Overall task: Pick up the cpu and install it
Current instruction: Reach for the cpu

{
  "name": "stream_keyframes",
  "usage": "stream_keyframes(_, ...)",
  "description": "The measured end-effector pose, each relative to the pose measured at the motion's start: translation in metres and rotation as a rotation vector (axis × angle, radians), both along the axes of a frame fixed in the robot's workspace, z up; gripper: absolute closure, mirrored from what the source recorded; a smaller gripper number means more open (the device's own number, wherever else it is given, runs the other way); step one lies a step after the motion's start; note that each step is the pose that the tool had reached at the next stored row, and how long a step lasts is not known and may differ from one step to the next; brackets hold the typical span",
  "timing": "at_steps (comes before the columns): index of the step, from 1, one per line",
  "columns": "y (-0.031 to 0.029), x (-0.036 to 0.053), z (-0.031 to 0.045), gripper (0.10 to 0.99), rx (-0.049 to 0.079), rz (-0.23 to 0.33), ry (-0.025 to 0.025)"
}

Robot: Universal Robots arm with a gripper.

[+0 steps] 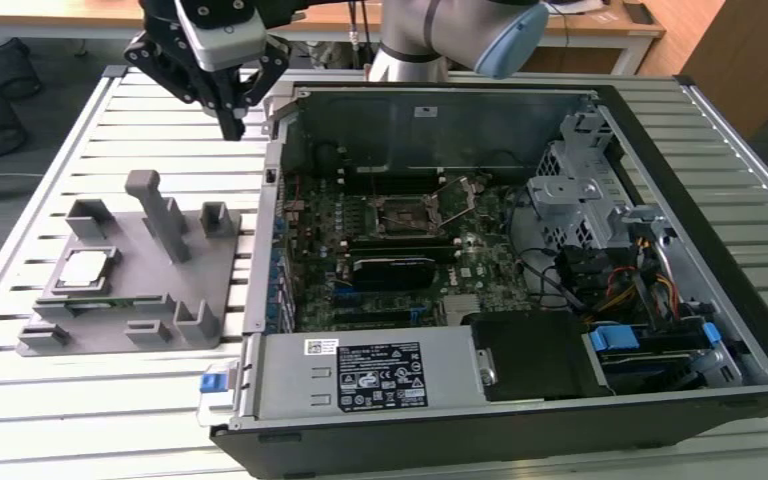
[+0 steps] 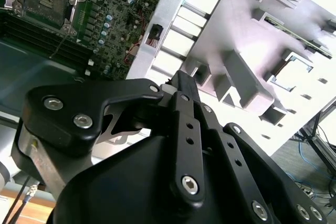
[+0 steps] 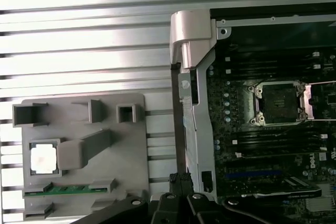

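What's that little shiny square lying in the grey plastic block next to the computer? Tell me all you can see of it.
The small flat square cpu with a pale silver-white metal top lies flat in a square recess of the grey plastic fixture, beside the open computer case. A narrow green memory strip sits in the next slot. The black gripper hangs well apart from it, holding nothing.

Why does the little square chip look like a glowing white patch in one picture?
In the first wrist view, light bounces straight off the cpu, so it washes out white, and the table slats glare too; in the exterior view it looks duller grey; in the second wrist view the claw looms dark, close to the camera.
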State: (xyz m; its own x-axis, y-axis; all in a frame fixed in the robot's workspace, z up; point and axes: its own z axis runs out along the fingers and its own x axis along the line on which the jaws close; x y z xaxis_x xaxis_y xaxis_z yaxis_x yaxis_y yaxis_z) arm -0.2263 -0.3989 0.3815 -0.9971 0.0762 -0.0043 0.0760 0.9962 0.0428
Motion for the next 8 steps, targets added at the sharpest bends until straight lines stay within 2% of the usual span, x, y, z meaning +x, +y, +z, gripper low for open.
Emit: stream_keyframes(8,0.0,-0.0053,-0.0006,0.98,0.0,0.0,0.0)
